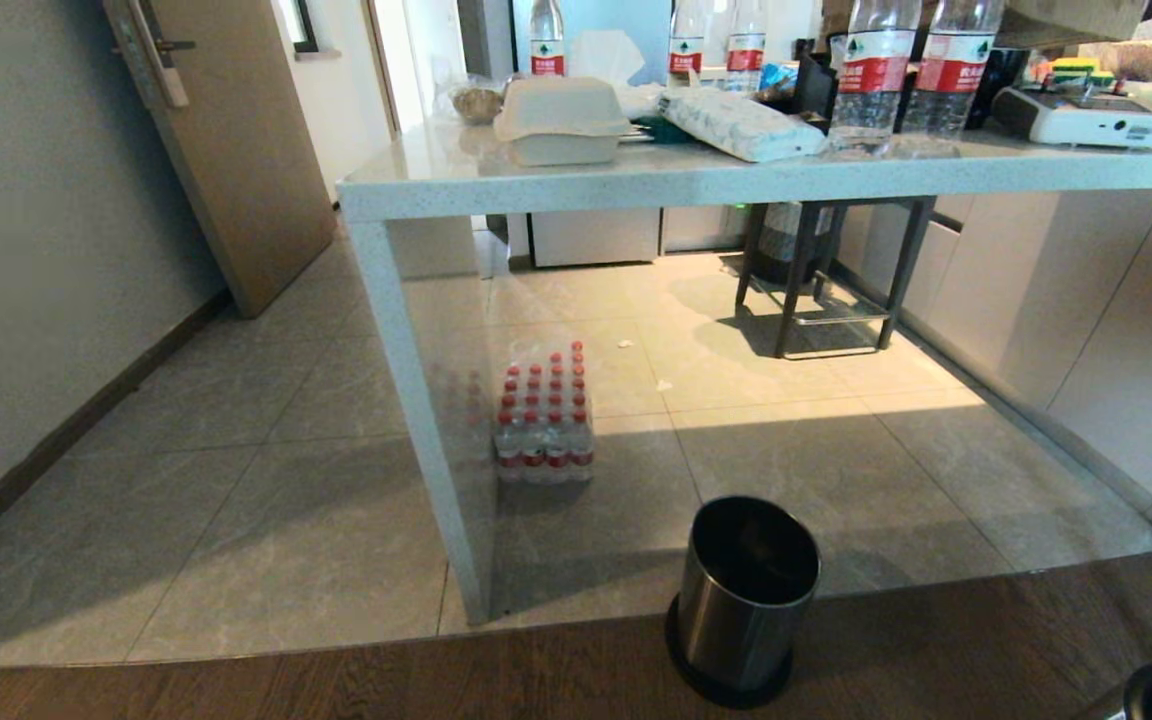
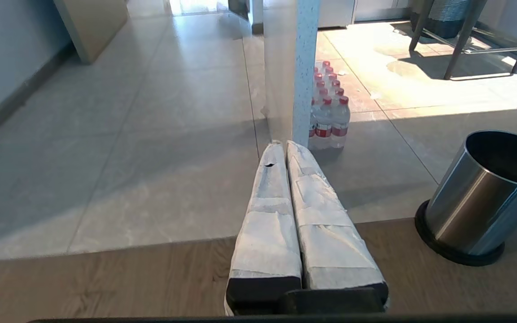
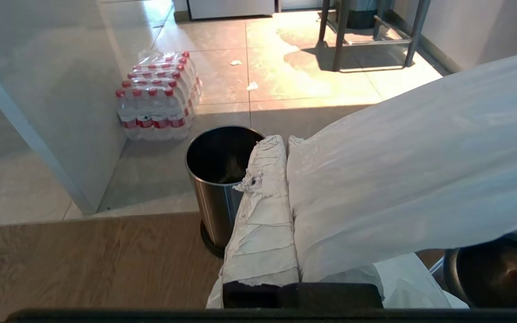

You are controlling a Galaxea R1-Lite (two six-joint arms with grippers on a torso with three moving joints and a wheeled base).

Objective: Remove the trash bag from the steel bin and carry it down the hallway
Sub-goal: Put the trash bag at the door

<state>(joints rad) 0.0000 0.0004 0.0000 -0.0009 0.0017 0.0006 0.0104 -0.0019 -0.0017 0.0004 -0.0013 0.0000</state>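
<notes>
Head view: a kitchen floor of large grey-beige tiles (image 1: 266,500) meets dark wood flooring (image 1: 436,680) at the near edge; a grey wall with dark skirting runs along the left, and a tan door (image 1: 236,150) stands ajar beyond it. A pale speckled counter (image 1: 636,170) on a slab leg spans the scene and carries one white clamshell box (image 1: 561,120), one wrapped tissue pack (image 1: 741,125) and five water bottles with red labels. One shrink-wrapped pack of bottles (image 1: 544,420) sits on the tiles beside the slab leg; one dark metal stool (image 1: 826,270) stands further back. One steel bin (image 1: 746,600) stands upright, long axis vertical, mouth upward, its black base straddling the tile–wood boundary; its interior appears dark, with no liner visible. Neither gripper appears here. Left wrist view: the left gripper (image 2: 285,146), its two paper-wrapped fingers pressed together and holding nothing, points level toward the slab leg, with the bin to one side and well apart. Right wrist view: the right gripper (image 3: 281,143) is clenched on the trash bag (image 3: 411,179), one sheet of translucent white plastic pinched between the wrapped fingers and draping off to one side, outside the bin; the fingertips lie near the bin rim in this view
</notes>
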